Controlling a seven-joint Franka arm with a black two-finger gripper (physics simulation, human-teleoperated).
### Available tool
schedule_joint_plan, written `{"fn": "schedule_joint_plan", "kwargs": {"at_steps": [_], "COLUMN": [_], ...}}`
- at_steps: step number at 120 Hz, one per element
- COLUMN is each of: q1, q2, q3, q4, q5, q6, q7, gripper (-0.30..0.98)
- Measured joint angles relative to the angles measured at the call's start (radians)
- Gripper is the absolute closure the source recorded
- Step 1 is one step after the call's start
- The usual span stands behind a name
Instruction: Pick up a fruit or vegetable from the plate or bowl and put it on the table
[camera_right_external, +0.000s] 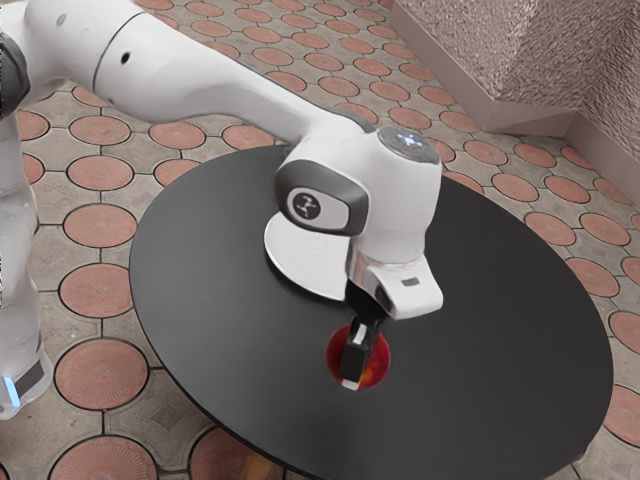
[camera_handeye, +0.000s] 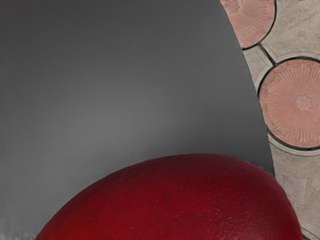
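Red fruit (camera_handeye: 190, 200) at wrist view's bottom, exterior view's lower middle, clear of plate (camera_right_external: 300, 262). Can't tell if jaws clamped or apart. Imo settle it softly on table (camera_right_external: 500, 350) before backing off.

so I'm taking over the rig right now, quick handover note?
Gripper: black two-finger gripper is down at the round red fruit; can't tell whether it grips it.
Fruit: off the round white plate, over the round black table. Can't tell whether it touches down.
Done: fruit is clear of the plate.
Left: likely check it's resting on the table, lower if needed, make sure it's released, back the hand away.
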Motion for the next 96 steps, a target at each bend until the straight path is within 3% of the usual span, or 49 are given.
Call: {"fn": "schedule_joint_plan", "kwargs": {"at_steps": [27,48,62,96], "q1": [0.164,0.235,0.266,0.332], "q2": [0.007,0.017,0.028,0.03], "q3": [0.002,0.004,-0.002,-0.005], "q4": [0.0,-0.001,-0.001,-0.001], "q5": [0.002,0.003,0.0,-0.004], "q6": [0.004,0.011,0.013,0.013], "q7": [-0.025,-0.04,-0.048,-0.061], "gripper": [0.23,0.22,0.09,0.02]}}
